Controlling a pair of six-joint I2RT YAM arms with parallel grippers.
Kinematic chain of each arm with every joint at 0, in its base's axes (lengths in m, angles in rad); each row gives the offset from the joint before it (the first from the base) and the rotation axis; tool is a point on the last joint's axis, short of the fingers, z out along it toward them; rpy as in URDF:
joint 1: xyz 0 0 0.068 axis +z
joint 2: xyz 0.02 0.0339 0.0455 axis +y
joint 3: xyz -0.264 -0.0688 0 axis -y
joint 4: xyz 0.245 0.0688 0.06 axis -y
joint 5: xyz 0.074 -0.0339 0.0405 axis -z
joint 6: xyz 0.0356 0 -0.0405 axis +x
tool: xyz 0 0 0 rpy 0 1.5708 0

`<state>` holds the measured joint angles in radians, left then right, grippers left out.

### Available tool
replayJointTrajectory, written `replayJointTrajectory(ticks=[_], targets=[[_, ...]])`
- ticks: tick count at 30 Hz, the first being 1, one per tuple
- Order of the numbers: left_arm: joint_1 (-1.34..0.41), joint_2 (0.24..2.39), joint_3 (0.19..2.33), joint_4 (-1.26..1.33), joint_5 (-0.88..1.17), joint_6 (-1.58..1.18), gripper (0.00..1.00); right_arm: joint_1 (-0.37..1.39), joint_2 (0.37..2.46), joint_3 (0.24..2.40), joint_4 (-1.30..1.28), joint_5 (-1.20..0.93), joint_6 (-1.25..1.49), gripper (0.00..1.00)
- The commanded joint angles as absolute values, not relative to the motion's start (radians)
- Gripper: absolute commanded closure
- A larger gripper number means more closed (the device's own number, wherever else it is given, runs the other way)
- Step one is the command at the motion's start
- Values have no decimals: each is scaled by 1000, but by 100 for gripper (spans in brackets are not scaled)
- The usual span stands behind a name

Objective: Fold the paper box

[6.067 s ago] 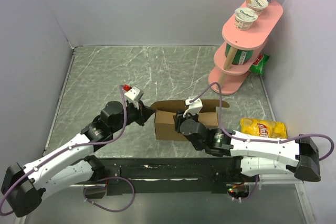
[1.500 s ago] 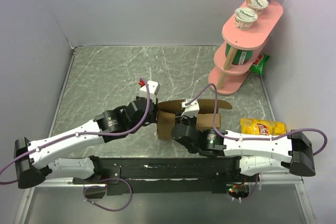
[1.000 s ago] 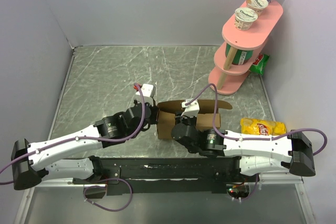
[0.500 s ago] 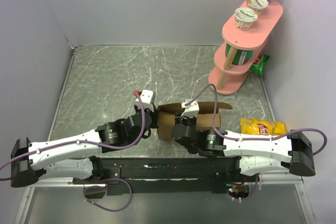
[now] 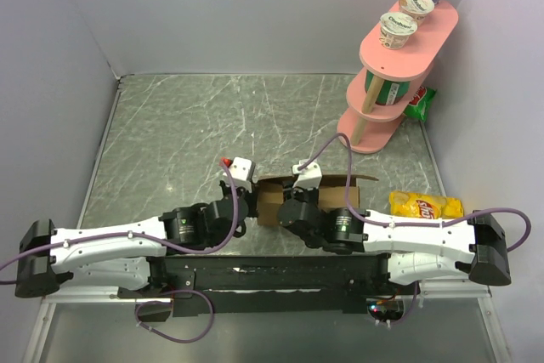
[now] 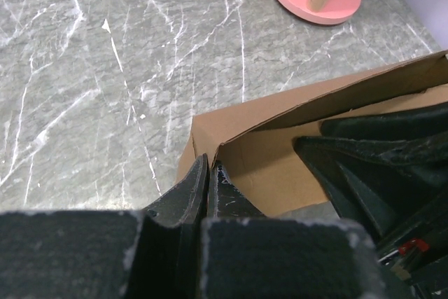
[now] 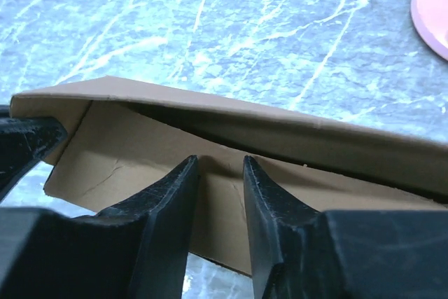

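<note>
Two hands at the paper box point(image 5: 270, 203), flap point(image 7: 224, 113) half down

Box sits front-centre on the surface point(image 5: 187, 125), flap leaning over its opening. Closed left hand point(image 6: 210, 169) has tips at the box's left corner; right hand point(image 7: 220, 162) is parted, empty, reaching inside. Imo brace w/ left, ease right out before pressing flap

Looks like a robotics lab test cell rather than a home or shop. Boxed in by plain pale lilac wall panels point(image 5: 255, 14) around a grey marble-patterned tabletop point(image 5: 195, 116). Fitted with two white-and-black robot arms point(image 5: 110, 240) on a black mounting rail point(image 5: 280, 275), trailing loose purple cables point(image 5: 194, 329). Dressed with staged props: a pink three-tier shelf stand point(image 5: 425, 40) of yogurt cups point(image 5: 398, 31), a yellow crisp bag point(image 5: 427, 207).
</note>
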<state>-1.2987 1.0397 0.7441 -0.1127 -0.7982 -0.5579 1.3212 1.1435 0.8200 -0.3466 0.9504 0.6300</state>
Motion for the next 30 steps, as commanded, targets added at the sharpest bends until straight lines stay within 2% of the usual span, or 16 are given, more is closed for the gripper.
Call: replayJointTrajectory(ticks=[1,4,7,14,20,22,25,27,30], targets=[[-1338,1127,704,-251,-666,-586,99,1318,1118,833,-505,876,597,56],[-1339,1140,719,-282,-689,-594,99,1321,1056,841,-497,842,539,35],[-1338,1147,733,-293,-701,-581,99,1330,974,831,-476,772,476,25],[-1332,1201,765,-302,-706,-537,99,1350,775,808,-526,620,408,22],[-1279,1183,744,-287,-686,-463,99,1324,724,923,-756,727,430,11],[-1258,1161,739,-287,-690,-416,99,1249,755,960,-816,727,404,9],[-1239,1114,716,-246,-658,-318,99,1104,775,963,-776,646,286,9],[-1229,1078,695,-207,-623,-279,99,1072,758,959,-735,632,221,9],[-1223,1068,689,-190,-612,-258,99,1032,677,957,-701,614,221,21]])
